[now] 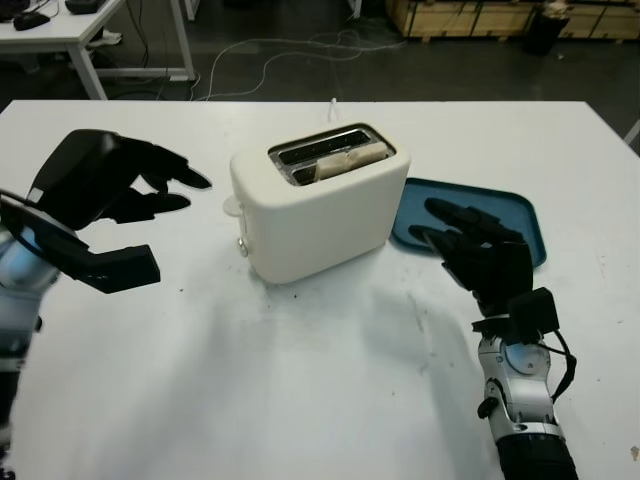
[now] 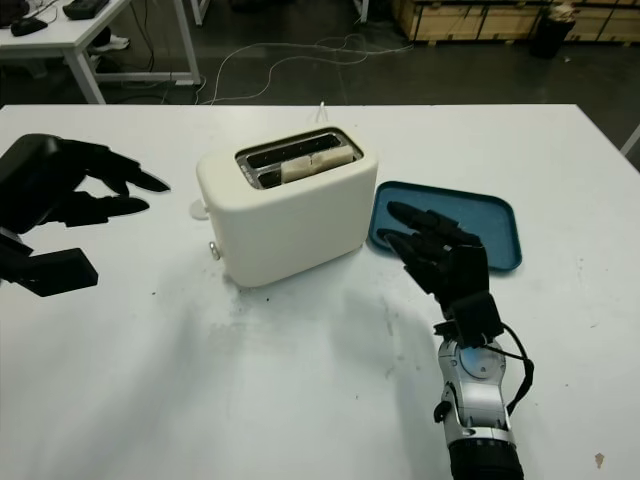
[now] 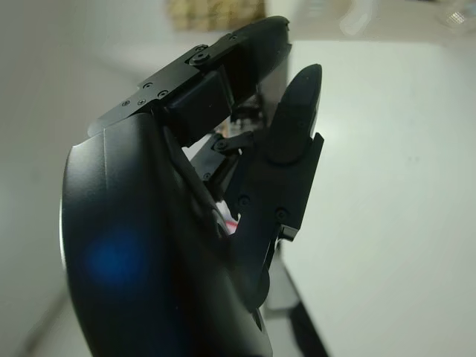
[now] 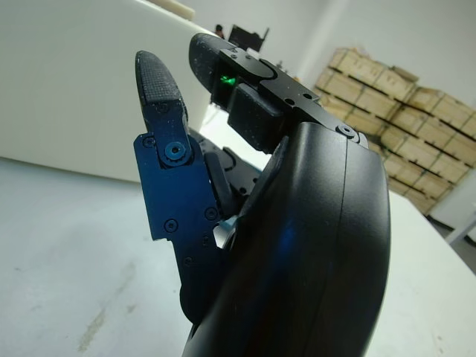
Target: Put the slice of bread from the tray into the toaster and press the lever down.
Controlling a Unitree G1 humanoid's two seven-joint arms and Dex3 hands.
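Bread slice [image 1: 342, 160] sits in the near slot of the white toaster [image 1: 318, 210], mid-table. Blue tray [image 1: 505, 206] just right of it. Left hand [image 1: 115, 185] open, hovering left of toaster; right hand [image 1: 478, 252] open over tray's near edge, holding nothing.

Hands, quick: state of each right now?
Left hand: open, holds nothing, raised beside the toaster.
Right hand: open, holds nothing, at the near edge of the blue tray.

We see a white table [image 1: 300, 400] on a dark floor [image 1: 300, 70] strewn with cables [image 1: 270, 55]; wooden crates [image 1: 480, 15] and a white desk [image 1: 70, 30] stand behind.
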